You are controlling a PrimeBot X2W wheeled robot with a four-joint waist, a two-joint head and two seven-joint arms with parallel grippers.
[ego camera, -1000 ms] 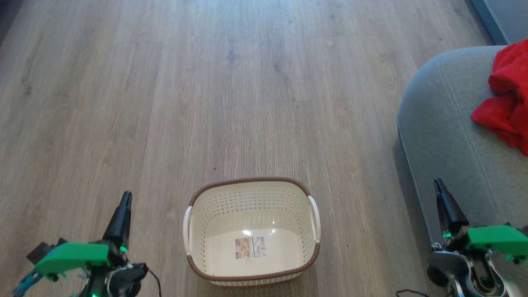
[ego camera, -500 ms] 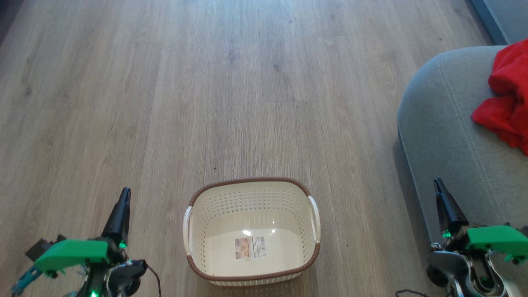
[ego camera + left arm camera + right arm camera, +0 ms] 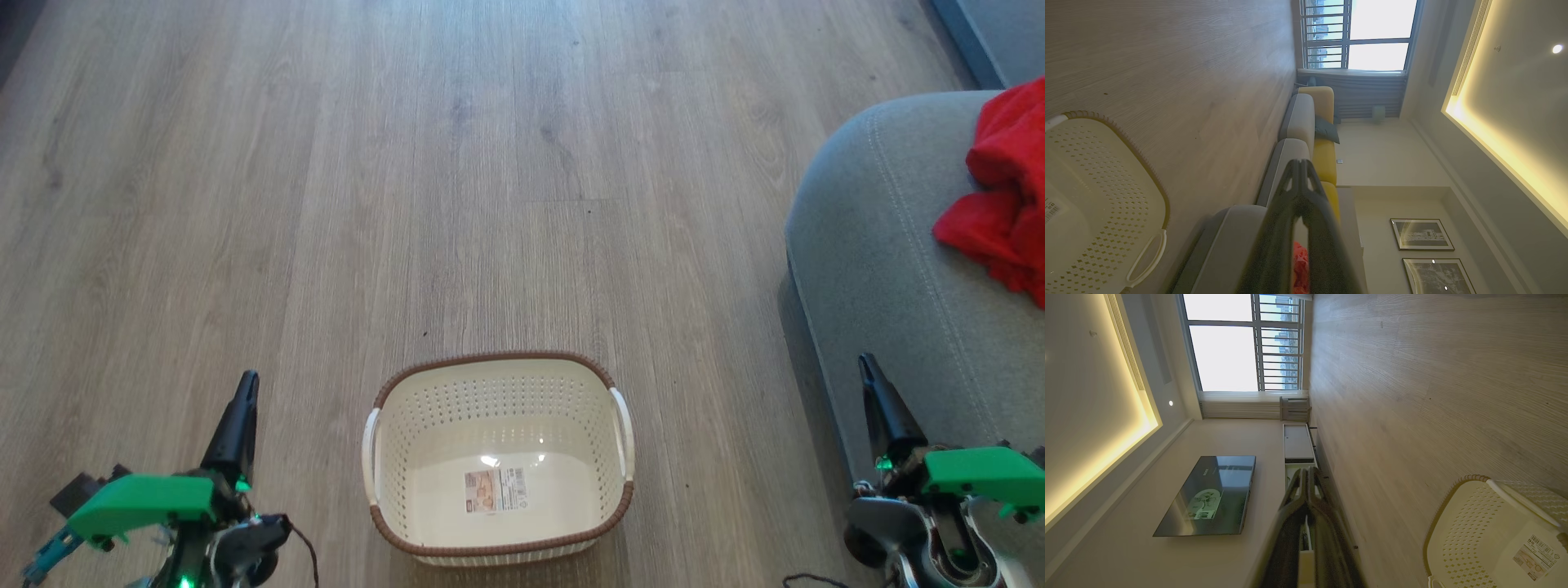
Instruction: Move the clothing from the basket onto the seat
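Basket (image 3: pixel 490 400), bottom centre of frame: empty, only its label (image 3: pixel 495 490) inside. Red clothing (image 3: pixel 1000 204) lies on the grey seat (image 3: pixel 882 269), upper right. My left jaws and right jaws are clenched, holding nothing. Judgement: transfer not complete; red clothing visibly left.

Bright daylight fr window (image 3: pixel 1224 347), glare in basket (image 3: pixel 490 400)
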